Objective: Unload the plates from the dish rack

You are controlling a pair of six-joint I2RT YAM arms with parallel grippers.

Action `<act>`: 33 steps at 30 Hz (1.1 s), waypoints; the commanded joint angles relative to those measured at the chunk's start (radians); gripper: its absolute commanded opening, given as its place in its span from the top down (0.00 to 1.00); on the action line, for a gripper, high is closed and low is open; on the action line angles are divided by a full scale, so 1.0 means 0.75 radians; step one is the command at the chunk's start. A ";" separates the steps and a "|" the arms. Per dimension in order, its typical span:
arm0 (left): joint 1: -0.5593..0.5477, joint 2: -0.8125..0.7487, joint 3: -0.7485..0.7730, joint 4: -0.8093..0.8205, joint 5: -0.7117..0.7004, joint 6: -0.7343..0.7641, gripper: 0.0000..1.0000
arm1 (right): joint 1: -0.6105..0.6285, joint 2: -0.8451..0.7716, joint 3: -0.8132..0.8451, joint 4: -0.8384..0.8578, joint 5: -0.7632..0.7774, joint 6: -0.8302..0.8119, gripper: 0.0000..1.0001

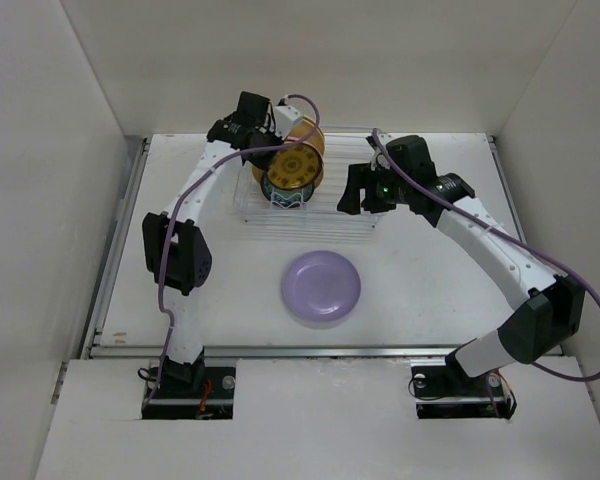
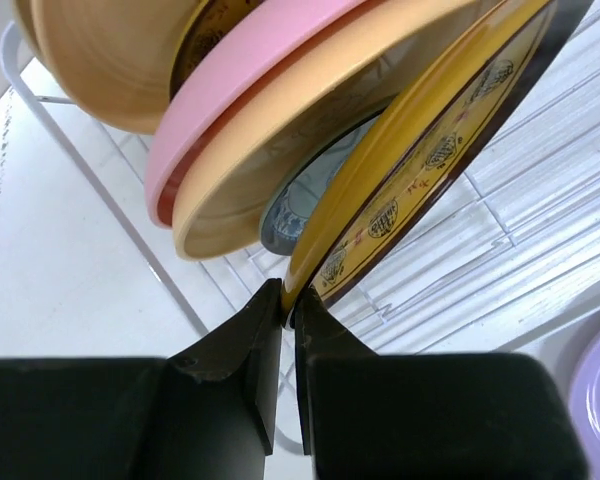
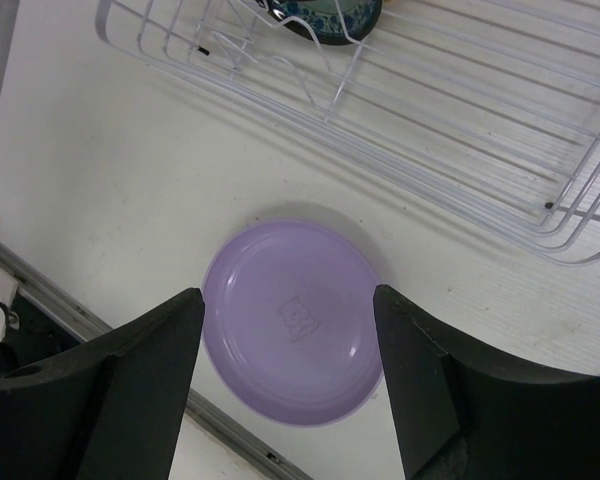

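Several plates on edge: I see the pink plate, cream-tan plate, teal plate and amber-yellow plate in the dish rack, upper centre of the top view.
Amber-yellow plate: tilted, nearest my left wrist camera.
Left gripper: pinched tight on the amber-yellow plate's rim.
Lavender plate: flat on the table, lower centre, near the dish rack but apart.
Right gripper: spread wide, holding nothing, by the dish rack's right end.
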 commanded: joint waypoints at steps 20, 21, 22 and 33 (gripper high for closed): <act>0.245 -0.388 -0.353 -1.186 0.187 0.349 1.00 | -0.006 0.454 0.518 0.220 0.087 -0.218 0.47; 0.257 -0.388 -0.475 -1.124 0.187 0.349 1.00 | 0.010 0.523 0.549 0.220 0.087 -0.245 0.47; 0.274 -0.388 -0.529 -1.088 0.187 0.349 1.00 | 0.010 0.554 0.575 0.234 0.087 -0.285 0.48; 0.343 -0.245 -0.891 -0.787 0.248 0.251 1.00 | 0.100 0.826 0.770 0.372 0.219 -0.343 0.50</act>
